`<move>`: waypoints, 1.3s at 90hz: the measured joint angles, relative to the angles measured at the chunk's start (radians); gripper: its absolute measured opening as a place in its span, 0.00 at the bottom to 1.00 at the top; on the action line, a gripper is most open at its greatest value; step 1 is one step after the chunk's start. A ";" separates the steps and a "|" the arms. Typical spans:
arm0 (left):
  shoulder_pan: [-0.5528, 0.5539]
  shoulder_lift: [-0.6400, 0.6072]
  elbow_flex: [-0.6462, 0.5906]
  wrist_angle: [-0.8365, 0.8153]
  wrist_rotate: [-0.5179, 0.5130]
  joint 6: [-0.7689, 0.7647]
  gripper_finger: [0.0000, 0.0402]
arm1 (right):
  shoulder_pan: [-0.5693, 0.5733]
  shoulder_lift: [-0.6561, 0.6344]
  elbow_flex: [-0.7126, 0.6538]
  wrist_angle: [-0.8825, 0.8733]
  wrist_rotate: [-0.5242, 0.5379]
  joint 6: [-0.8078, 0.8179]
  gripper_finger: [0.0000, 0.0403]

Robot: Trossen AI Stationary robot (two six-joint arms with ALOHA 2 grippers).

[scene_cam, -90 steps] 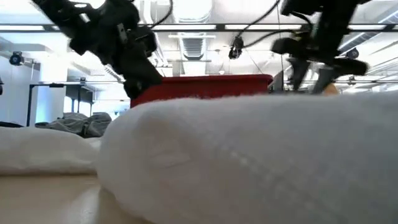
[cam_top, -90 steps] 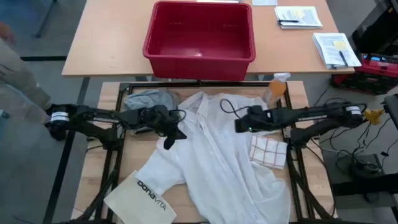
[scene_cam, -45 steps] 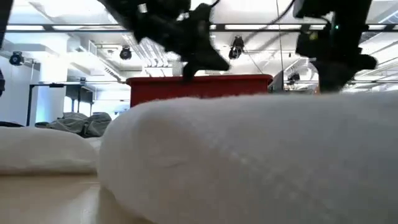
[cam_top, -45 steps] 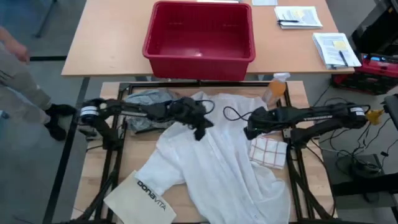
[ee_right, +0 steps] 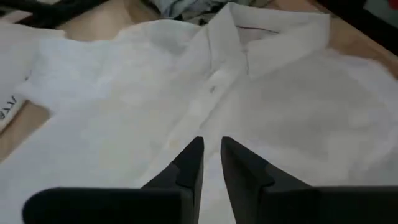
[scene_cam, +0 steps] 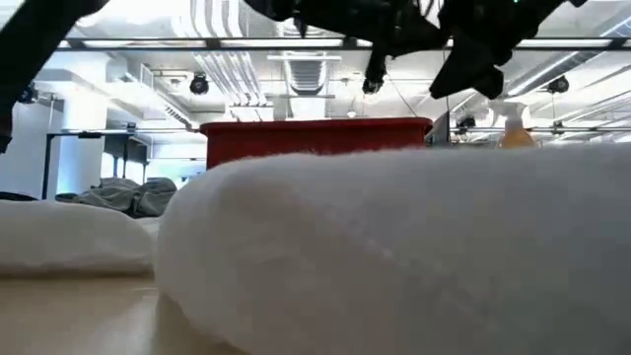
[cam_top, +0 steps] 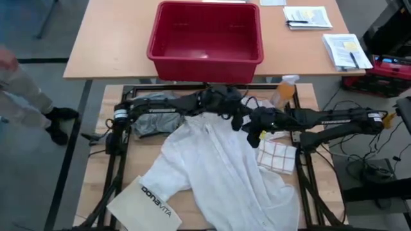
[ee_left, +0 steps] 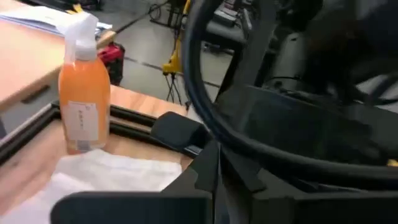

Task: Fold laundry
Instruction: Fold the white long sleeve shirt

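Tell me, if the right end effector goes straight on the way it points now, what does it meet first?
Most likely the white shirt, near its button placket below the collar; the right end effector points at it, depth unclear.

Both arms reach inward, left end effector (cam_top: 236, 109) beside right end effector (cam_top: 253, 131).

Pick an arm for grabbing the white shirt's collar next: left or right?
Probably right. The right gripper hovers over the white shirt, aimed along the placket at the collar, fingers slightly apart. The left gripper has reached across near the collar too, but its wrist view faces the orange spray bottle, not the shirt.
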 joint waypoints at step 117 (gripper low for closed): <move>-0.004 0.022 0.148 -0.250 0.008 -0.006 0.00 | -0.301 -0.120 -0.294 -0.410 0.200 0.712 0.57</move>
